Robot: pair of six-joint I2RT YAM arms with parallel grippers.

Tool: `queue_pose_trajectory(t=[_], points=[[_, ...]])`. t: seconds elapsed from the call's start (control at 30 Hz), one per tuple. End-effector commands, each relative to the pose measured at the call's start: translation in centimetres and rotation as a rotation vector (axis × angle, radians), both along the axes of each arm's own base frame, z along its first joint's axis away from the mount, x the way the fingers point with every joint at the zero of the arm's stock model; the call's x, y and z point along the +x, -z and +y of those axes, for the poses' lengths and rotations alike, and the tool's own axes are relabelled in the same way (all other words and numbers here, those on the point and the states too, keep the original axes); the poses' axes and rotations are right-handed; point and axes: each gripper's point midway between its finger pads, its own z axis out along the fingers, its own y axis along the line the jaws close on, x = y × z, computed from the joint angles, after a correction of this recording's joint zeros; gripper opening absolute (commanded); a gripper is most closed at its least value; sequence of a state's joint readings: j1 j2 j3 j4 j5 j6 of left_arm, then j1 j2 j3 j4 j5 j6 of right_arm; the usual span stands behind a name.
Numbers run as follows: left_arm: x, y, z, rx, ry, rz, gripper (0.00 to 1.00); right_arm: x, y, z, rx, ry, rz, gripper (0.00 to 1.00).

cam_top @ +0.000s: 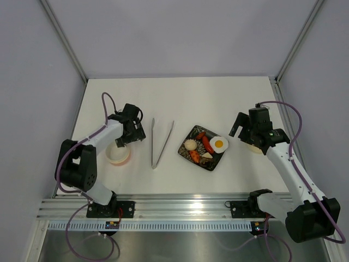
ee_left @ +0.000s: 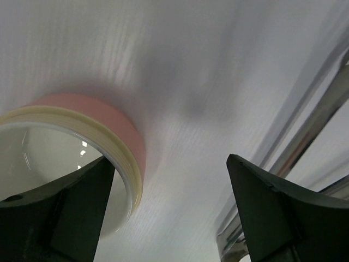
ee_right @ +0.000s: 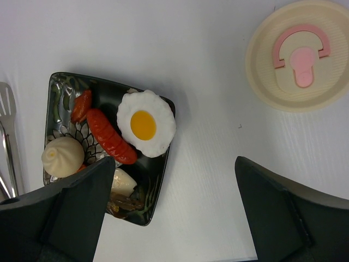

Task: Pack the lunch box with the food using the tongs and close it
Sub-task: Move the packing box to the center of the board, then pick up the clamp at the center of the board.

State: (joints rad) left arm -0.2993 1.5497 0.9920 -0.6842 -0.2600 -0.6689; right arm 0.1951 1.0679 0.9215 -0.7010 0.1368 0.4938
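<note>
One open lunch box at the desk's left, one lid right; between, one tongs and one plate of perhaps six food pieces. Left fingers and right fingers are spread, empty.

With the left gripper above the table, the lunch box sits at its left and the tongs lie at its right. The right gripper hangs between the plate (food on it), at its left, and the lid, at its right.
</note>
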Motion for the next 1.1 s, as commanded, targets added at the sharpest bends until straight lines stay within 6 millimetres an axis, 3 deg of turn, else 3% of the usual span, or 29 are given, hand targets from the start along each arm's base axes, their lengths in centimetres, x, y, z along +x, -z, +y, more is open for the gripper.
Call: queue_pose_trajectory(t=[0.0, 0.23, 0.37, 0.5, 0.57, 0.67, 0.8, 0.83, 1.07], points=[[4.9, -1.2, -2.9, -0.09, 0.099, -0.095, 0.87, 0.2, -0.5, 0.0, 0.011, 0.008, -0.017, 1.0], [8.4, -1.7, -4.3, -0.084, 0.176, -0.112, 0.87, -0.3, -0.9, -0.5, -0.004, 0.021, -0.021, 1.0], [9.6, -3.9, -5.2, -0.069, 0.226, -0.156, 0.88, -0.4, -1.1, -0.6, -0.01, 0.023, -0.017, 1.0], [8.6, -7.0, -6.5, -0.018, 0.302, -0.217, 0.89, -0.4, -1.2, -0.6, -0.007, 0.027, -0.019, 0.99], [7.5, -9.1, -7.7, 0.009, 0.355, -0.27, 0.9, -0.4, -1.2, -0.6, -0.008, 0.029, -0.018, 1.0], [5.2, -10.2, -9.8, -0.007, 0.426, -0.299, 0.92, -0.2, -1.3, -0.5, -0.001, 0.033, -0.024, 1.0], [2.3, -8.9, -11.6, -0.039, 0.47, -0.267, 0.99, -0.1, -1.3, -0.2, 0.012, 0.024, -0.015, 1.0], [1.4, -7.5, -11.4, -0.048, 0.462, -0.234, 0.99, -0.1, -1.3, -0.2, 0.012, 0.022, -0.017, 0.99], [-0.7, -3.5, -11.2, -0.078, 0.467, -0.141, 0.99, -0.4, -1.4, -0.3, 0.012, 0.019, -0.023, 1.0]])
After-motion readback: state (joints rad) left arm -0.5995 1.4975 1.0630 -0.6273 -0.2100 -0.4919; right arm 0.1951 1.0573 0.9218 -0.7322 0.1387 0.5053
